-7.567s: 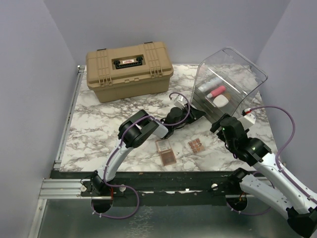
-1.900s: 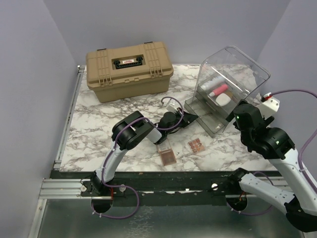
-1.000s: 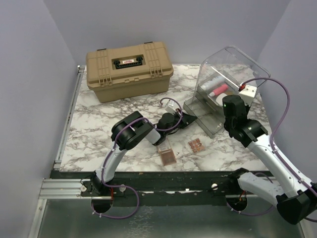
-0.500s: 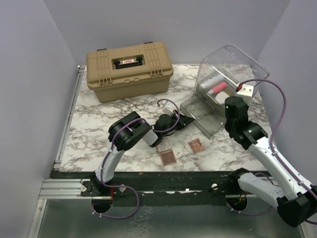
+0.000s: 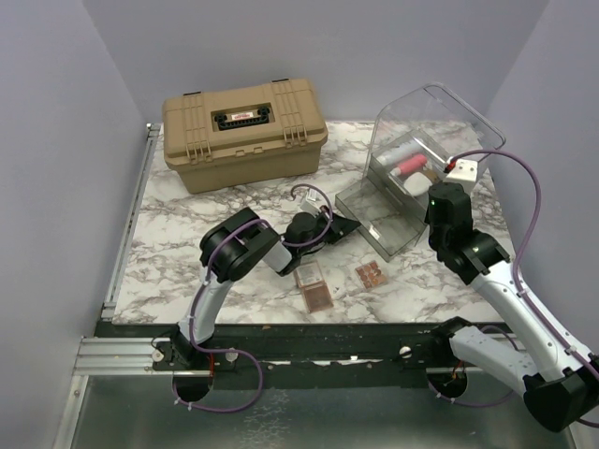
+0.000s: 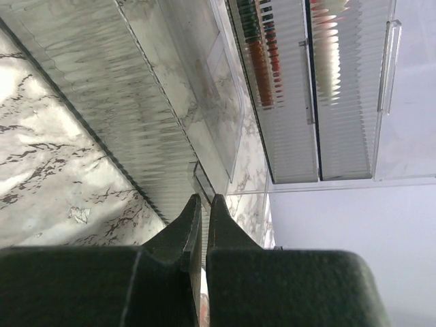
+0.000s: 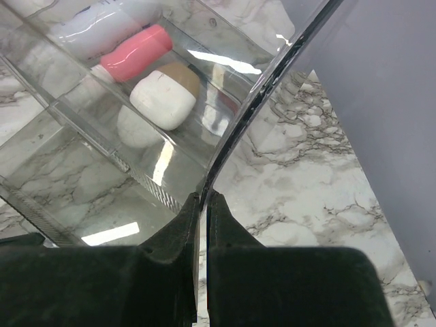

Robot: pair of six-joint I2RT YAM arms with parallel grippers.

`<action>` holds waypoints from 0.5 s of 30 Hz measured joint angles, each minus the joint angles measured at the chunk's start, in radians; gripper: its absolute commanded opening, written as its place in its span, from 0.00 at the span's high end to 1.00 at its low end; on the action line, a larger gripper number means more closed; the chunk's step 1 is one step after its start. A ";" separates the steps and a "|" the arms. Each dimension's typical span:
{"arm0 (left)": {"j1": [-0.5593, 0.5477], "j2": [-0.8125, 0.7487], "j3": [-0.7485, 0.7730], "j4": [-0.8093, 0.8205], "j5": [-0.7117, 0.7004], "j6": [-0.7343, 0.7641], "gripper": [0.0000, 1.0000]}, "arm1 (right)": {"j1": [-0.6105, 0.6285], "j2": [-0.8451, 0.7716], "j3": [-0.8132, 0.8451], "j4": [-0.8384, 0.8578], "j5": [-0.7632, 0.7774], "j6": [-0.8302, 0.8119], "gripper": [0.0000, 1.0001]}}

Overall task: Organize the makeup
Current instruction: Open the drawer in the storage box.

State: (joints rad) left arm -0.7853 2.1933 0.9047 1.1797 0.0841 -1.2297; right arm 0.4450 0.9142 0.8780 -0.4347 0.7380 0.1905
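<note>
At the clear bin (image 5: 468, 131), right gripper (image 7: 202, 199) pinches its wall to steady it; left gripper (image 6: 202, 201), seemingly nipping the drawer (image 5: 379, 215) lip, holds it open.

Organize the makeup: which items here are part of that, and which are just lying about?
Job: pink tube, white tube and white oval piece, all in the clear bin; eyeshadow palettes, loose on the table.
Lying about: tan hard case, closed, untouched.
</note>
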 measured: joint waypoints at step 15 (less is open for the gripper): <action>0.040 -0.021 0.010 -0.065 0.089 0.023 1.00 | -0.001 0.005 0.032 -0.049 -0.032 0.000 0.80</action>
State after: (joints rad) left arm -0.7448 2.1723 0.9142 1.1145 0.1726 -1.2064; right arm 0.4442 0.9192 0.9100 -0.4835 0.7063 0.1909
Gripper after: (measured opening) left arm 0.018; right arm 0.155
